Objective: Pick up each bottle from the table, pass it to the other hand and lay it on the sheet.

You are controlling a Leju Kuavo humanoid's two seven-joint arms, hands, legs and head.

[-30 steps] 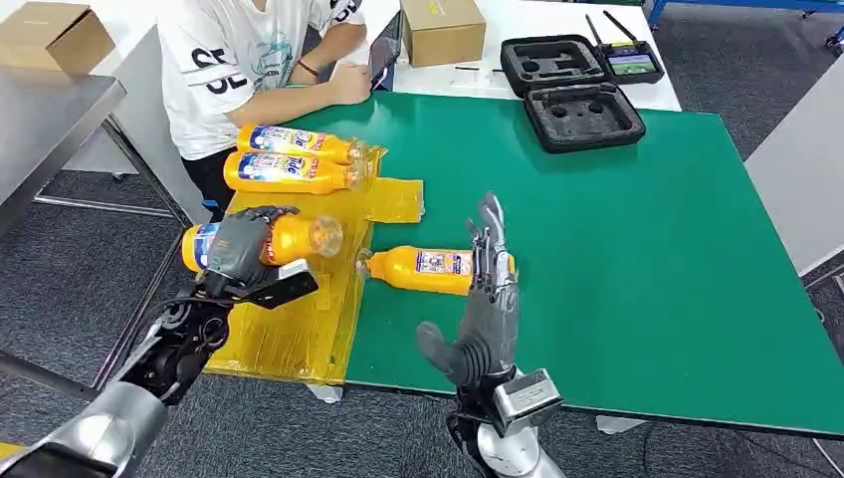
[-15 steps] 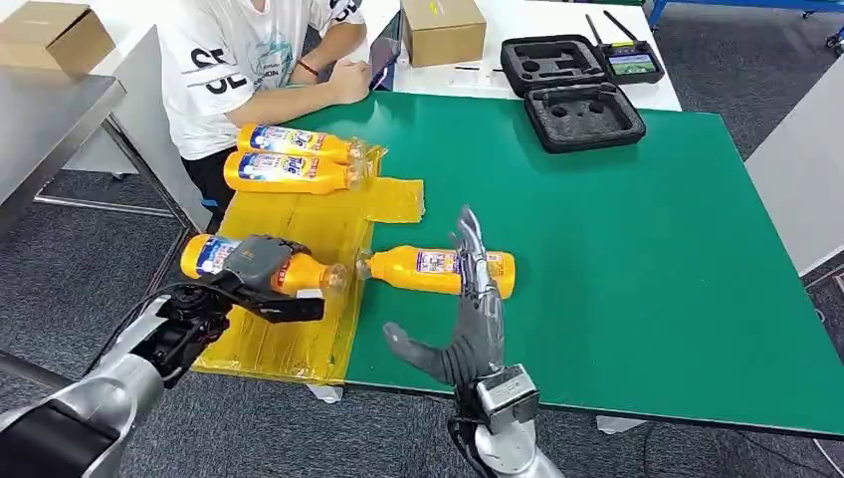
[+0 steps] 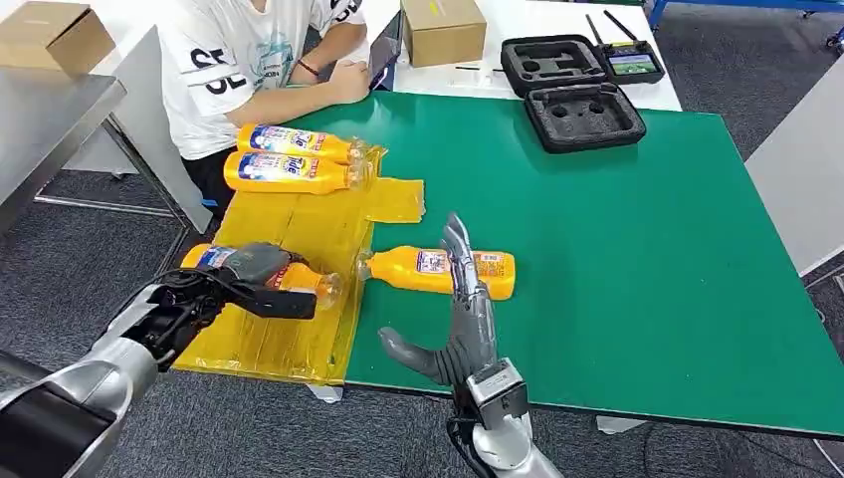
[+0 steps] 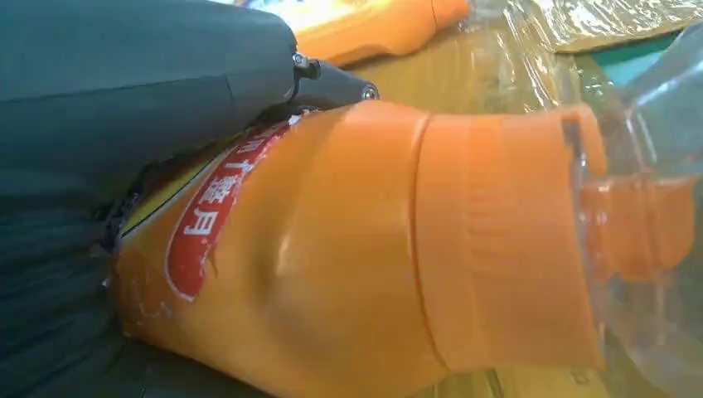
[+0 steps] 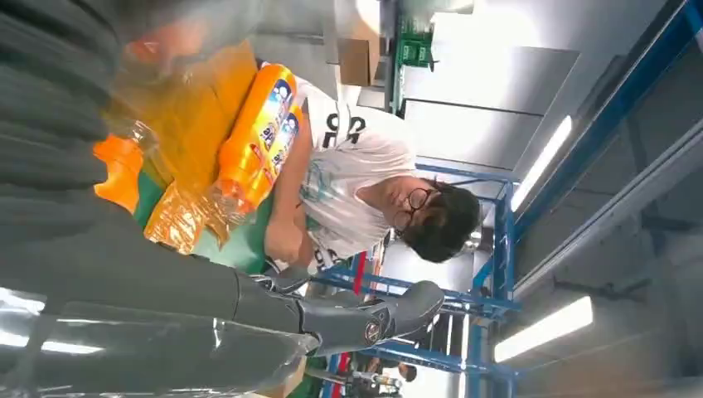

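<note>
The robot has two silver metal arms, and black cables run along the left forearm near the wrist. The left hand is dark grey, with small silver screws on its finger parts. The right hand is grey with a thick thumb, above a square silver wrist block.

1. A person in a white shirt sits at the far side of my green table.
2. A brown box sits behind the table.
3. An open black case lies at the far edge.
4. Another brown box sits on a white table behind a grey bench to my left.
</note>
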